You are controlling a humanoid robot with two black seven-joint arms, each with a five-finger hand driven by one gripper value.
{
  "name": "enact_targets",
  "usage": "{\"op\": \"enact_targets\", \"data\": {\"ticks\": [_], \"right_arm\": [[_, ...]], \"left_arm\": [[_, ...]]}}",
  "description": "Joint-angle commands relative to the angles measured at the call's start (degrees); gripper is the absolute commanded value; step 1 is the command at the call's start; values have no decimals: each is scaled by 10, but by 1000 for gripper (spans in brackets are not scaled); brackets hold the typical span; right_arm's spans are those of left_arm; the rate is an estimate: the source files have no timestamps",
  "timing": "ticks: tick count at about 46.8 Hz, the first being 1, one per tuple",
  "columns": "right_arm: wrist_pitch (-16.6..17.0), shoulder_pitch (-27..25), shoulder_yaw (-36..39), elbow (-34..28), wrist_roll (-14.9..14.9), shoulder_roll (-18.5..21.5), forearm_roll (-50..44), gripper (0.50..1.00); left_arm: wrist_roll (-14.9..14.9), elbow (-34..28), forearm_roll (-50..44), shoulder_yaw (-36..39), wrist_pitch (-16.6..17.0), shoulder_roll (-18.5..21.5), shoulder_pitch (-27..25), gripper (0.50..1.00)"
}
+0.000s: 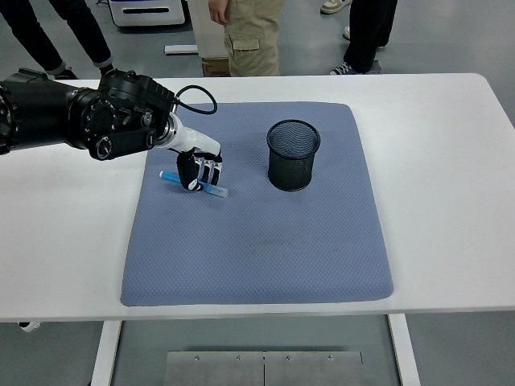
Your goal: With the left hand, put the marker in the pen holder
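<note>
A blue marker (pixel 216 190) is in my left hand (pixel 199 172) over the left part of the blue mat (pixel 257 233). The fingers are curled around its middle, and both ends stick out; its left end is raised and it slants down to the right. A black mesh pen holder (pixel 293 154) stands upright on the mat, to the right of the hand and apart from it. Its inside looks empty. My left arm (pixel 80 121) comes in from the left edge. My right arm is out of view.
The white table (pixel 451 161) extends around the mat. People stand beyond the table's far edge, with legs (pixel 253 36) showing at the top. A cable (pixel 197 100) loops from the left wrist.
</note>
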Motion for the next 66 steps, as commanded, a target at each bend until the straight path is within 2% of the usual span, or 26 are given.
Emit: {"op": "enact_targets", "data": {"ticks": [1,31,66], "right_arm": [[0,0,0,0,-1,0,0,1000],[0,0,0,0,0,0,0,1000],[0,0,0,0,0,0,0,1000]], "left_arm": [[0,0,0,-3,-1,0,-5,500],[-1,3,-1,-51,-16,4,-71,500],[0,11,-9,-178,-18,-16,-84,500]]}}
